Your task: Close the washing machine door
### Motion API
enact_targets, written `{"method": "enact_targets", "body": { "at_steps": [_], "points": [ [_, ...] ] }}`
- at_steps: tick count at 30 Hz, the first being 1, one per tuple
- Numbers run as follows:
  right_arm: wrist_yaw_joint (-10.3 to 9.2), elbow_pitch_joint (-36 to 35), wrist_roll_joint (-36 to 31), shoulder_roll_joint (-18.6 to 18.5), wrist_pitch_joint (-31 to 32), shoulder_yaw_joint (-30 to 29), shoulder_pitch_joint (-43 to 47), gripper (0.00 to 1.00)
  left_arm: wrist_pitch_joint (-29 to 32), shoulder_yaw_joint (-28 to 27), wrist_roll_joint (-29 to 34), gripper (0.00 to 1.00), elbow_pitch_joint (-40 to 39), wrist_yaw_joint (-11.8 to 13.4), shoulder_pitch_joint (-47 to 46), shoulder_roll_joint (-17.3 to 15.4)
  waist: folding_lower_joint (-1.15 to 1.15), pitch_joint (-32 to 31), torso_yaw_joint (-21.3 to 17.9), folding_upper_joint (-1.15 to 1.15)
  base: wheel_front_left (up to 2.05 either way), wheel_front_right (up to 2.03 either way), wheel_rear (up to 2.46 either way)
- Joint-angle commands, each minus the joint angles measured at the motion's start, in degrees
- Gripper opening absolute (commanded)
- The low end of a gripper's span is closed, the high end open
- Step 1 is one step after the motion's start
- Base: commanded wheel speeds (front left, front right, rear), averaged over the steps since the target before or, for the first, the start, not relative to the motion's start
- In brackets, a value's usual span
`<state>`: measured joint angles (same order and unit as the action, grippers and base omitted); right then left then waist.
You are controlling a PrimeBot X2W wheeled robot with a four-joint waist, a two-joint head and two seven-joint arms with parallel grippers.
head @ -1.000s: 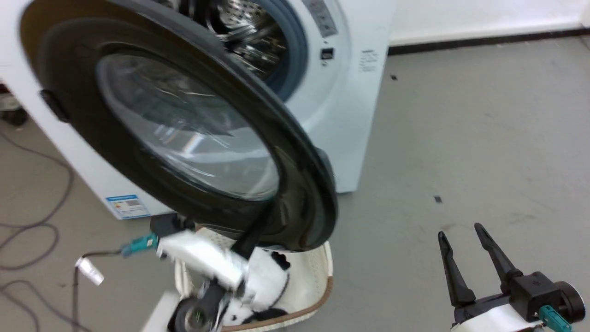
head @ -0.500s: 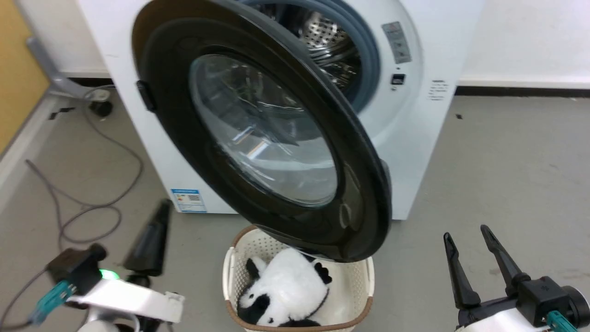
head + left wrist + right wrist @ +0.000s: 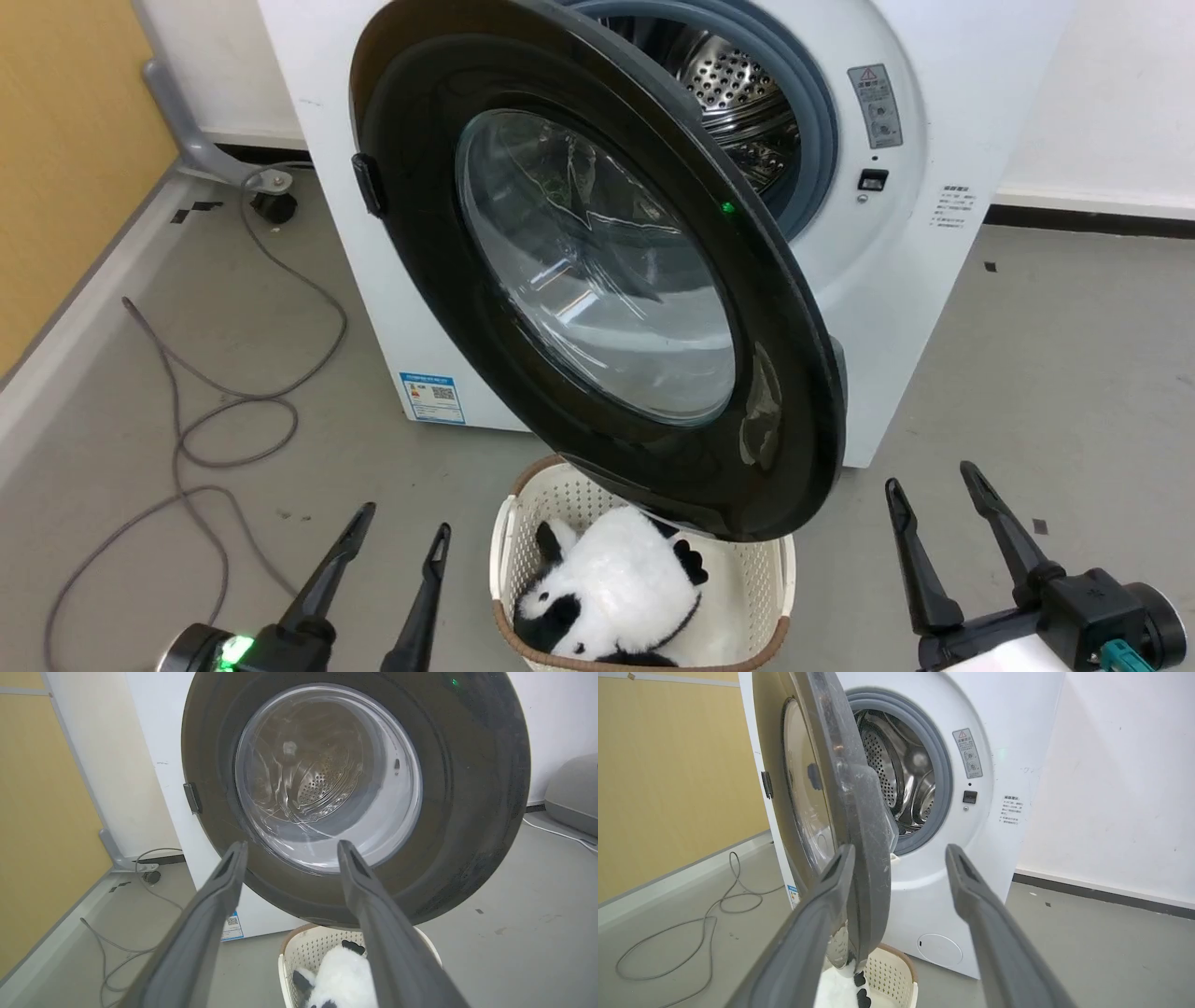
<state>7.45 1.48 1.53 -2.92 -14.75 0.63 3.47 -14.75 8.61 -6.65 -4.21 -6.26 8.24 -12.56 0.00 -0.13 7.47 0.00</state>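
The washing machine door (image 3: 597,271) stands wide open, its black rim and bulging glass window facing me, hinged at the left. Behind it the white washing machine (image 3: 934,121) shows its steel drum (image 3: 738,93) and grey gasket. My left gripper (image 3: 400,523) is open at the lower left, well short of the door (image 3: 472,779). My right gripper (image 3: 931,478) is open at the lower right, just right of the door's free edge (image 3: 859,812), holding nothing.
A cream perforated basket (image 3: 523,509) with a panda toy (image 3: 616,588) sits on the floor under the door's lower rim. Grey cables (image 3: 233,411) loop across the floor at left, beside a yellow wall panel (image 3: 65,140). Bare grey floor (image 3: 1074,373) lies to the right.
The head camera has swung, shifting the whole scene rightward. My left arm has come away from under the door and now rests at the lower left with fingers pointing up. The right gripper keeps its pose.
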Motion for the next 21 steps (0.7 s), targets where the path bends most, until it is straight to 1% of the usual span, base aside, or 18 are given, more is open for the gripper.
{"method": "enact_targets", "body": {
  "at_steps": [1,2,3,4,5,8,11,14,17,21],
  "points": [
    [0.03,-0.5,0.4,0.0,-0.3,0.6,0.6,1.0,-0.2,0.1,0.5,1.0,-0.1,-0.4,0.2,0.5,0.0,0.1,0.3,0.0,0.0,0.0,0.0],
    [0.03,-0.9,0.4,0.0,-0.3,1.3,0.6,0.78,-0.2,0.1,0.8,1.0,0.0,-0.5,0.1,0.8,0.0,0.2,0.5,0.0,0.0,0.0,0.0],
    [0.03,-1.3,0.3,0.0,-0.3,2.0,0.6,0.22,-0.2,0.2,1.0,1.0,0.0,-0.6,-0.1,1.0,0.0,0.5,0.7,0.0,0.0,0.0,0.0],
    [0.03,-1.3,0.3,0.0,-0.3,2.0,0.6,0.22,-0.2,0.2,1.0,1.0,0.0,-0.6,-0.1,1.0,0.0,0.5,0.7,0.0,0.0,0.0,0.0],
    [0.03,-1.7,0.3,0.0,-0.3,3.0,0.5,0.0,-0.2,0.2,1.1,1.0,0.0,-0.6,-0.4,1.1,0.0,0.6,0.9,0.0,0.0,0.0,0.0],
    [0.03,-2.4,0.0,-0.6,-0.3,6.9,0.5,0.0,-0.2,0.4,1.3,1.0,0.0,-0.9,-1.3,1.5,0.0,1.0,1.7,0.0,0.0,0.0,0.0],
    [0.03,-1.3,0.5,-3.2,-0.3,11.4,-0.4,0.0,-0.2,0.5,1.1,1.0,0.1,-1.0,-1.9,1.5,0.0,1.5,2.6,0.0,0.0,0.0,0.0],
    [0.03,0.3,1.1,-5.3,-0.3,14.2,-2.3,0.0,-0.2,0.6,0.9,1.0,0.3,-1.1,-2.2,1.7,0.0,2.0,3.6,0.0,0.0,0.0,0.0],
    [0.03,2.7,1.3,-6.8,-0.3,14.7,-4.8,0.0,-0.2,0.9,0.8,1.0,0.5,-1.2,-2.5,1.8,0.0,2.4,4.6,0.0,0.0,0.0,0.0],
    [0.03,6.3,1.0,-7.5,-0.2,12.7,-8.1,0.0,-0.2,1.6,0.7,1.0,0.9,-1.2,-2.8,2.1,0.0,3.2,6.0,0.0,0.0,0.0,0.0]
  ]
}}
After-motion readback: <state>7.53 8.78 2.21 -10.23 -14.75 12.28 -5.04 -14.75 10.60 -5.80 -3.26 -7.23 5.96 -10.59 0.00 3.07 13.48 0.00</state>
